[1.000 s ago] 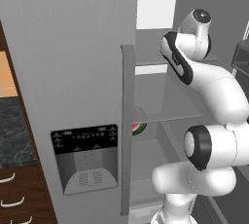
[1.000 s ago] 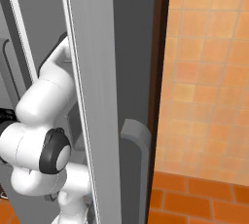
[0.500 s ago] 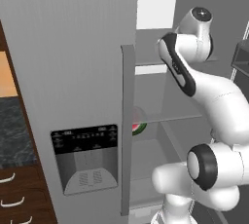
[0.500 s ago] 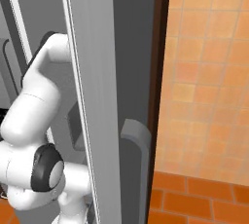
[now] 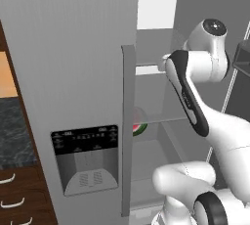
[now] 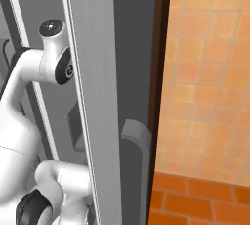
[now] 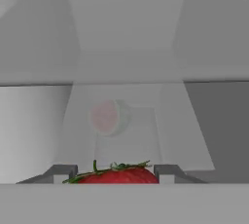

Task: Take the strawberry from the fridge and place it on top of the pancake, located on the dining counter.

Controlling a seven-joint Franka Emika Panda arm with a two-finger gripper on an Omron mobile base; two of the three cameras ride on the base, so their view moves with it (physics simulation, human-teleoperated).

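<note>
Fingers [image 7: 113,174] clamped on strawberry [image 7: 119,175]
One strawberry held between both tips; one watermelon slice [image 7: 109,117] beneath fridge [image 5: 73,72] shelf.

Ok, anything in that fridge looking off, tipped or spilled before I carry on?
Nothing stands out. The small red strawberry with green leaves sits squarely between the dark fingertips of the gripper. The red watermelon slice with green rind rests beneath the glass shelf of the tall grey fridge; no spill shows.
</note>
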